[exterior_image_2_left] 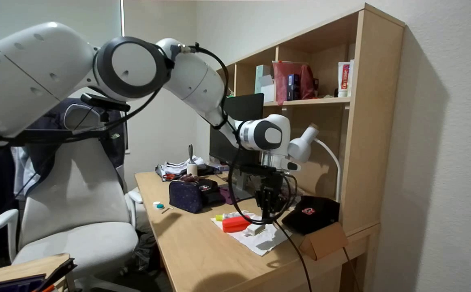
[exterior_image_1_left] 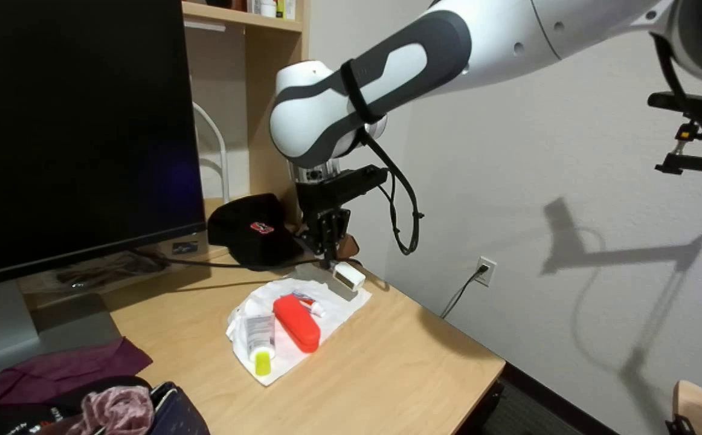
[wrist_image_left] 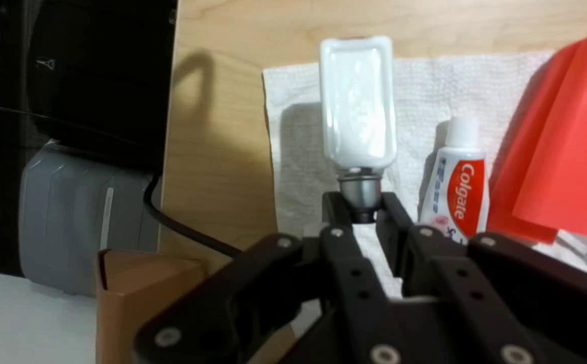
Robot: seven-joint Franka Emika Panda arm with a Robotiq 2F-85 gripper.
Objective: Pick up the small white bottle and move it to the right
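The desk [exterior_image_1_left: 399, 374] is spreading below, and the robot arm [exterior_image_2_left: 134, 69] is arching over it. A white paper towel [wrist_image_left: 293, 83] is lying on the desk, with the gripper [wrist_image_left: 361, 210] pointing down toward it. The red case [wrist_image_left: 571, 136] is resting on the towel, and to its right in both exterior views the small white bottle [wrist_image_left: 359, 106] is showing, seemingly hanging just above the towel. A Colgate tube [wrist_image_left: 460, 187] is lying between bottle and case, apart from the bottle.

The fingers [wrist_image_left: 336, 212] are pinching the bottle by its metallic neck [wrist_image_left: 360, 191], one on the left and one on the right in the wrist view. The body is extending to the far side of them, its long axis running near to far, across the line of the pinch. All the weight is thus likely sitting beyond the grip, and the bottle may be drooping or swivelling once the arm is carrying it. If the task is meaning right as in both exterior views, the desk's edge is lying near on that side, so a short shift is probably sufficing.
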